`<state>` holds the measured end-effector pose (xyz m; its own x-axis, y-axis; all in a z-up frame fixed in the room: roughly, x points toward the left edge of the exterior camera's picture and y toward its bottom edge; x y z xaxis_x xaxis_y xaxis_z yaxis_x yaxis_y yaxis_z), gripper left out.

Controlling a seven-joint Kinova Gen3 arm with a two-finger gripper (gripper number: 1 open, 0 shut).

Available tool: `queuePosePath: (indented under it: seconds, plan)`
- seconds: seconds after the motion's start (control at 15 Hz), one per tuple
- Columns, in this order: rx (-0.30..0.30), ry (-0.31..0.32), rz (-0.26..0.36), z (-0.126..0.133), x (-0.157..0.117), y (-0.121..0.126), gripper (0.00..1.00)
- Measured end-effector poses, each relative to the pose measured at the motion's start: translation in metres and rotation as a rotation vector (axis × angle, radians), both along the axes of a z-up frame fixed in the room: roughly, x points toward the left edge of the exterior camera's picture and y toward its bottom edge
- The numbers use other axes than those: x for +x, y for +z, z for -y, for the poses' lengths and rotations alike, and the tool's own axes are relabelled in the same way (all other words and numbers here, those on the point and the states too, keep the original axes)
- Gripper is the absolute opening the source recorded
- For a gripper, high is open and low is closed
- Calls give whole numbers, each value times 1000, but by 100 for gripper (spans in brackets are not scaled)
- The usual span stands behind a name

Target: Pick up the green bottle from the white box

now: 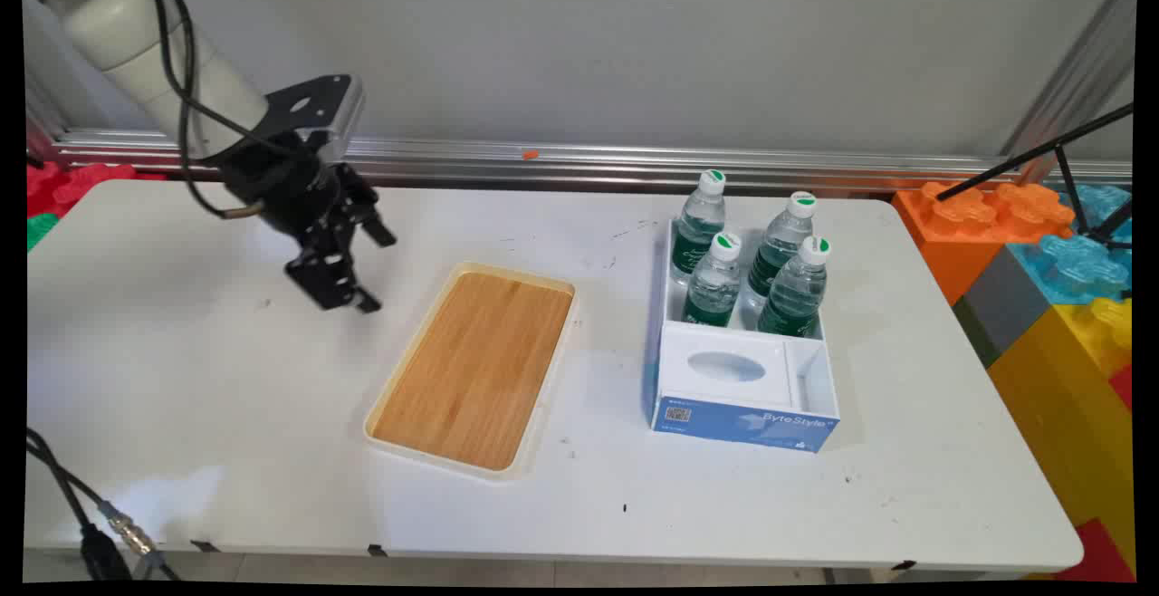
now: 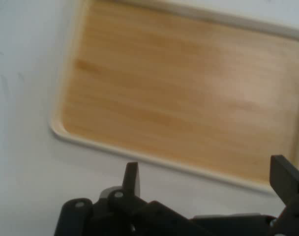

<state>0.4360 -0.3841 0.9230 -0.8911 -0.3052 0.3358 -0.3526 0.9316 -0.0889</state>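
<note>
— Right up close, the fingers [image 2: 131, 178] stand wide apart, nothing between them. And past them?

— The wooden tray [image 2: 184, 93], bare, lying flat just beyond the fingertips. The gripper [image 1: 362, 270] hangs above the table [image 1: 181, 379], touching nothing.

— The bottles [image 1: 751, 261]?

— Four, upright in the rear of a box [image 1: 742, 388], well off past the tray's far side, probably boxed to stop tipping.
</note>
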Motion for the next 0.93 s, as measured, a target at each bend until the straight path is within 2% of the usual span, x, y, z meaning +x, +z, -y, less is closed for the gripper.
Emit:
queuePosePath:
  seconds: [0.4, 0.6, 0.93]
  plan:
    - [-124, 21, -157, 49, 4, -14, 100]
    - [-134, 22, -251, 82, 1, -26, 100]
    - [-106, 16, -420, 141, -22, -51, 100]
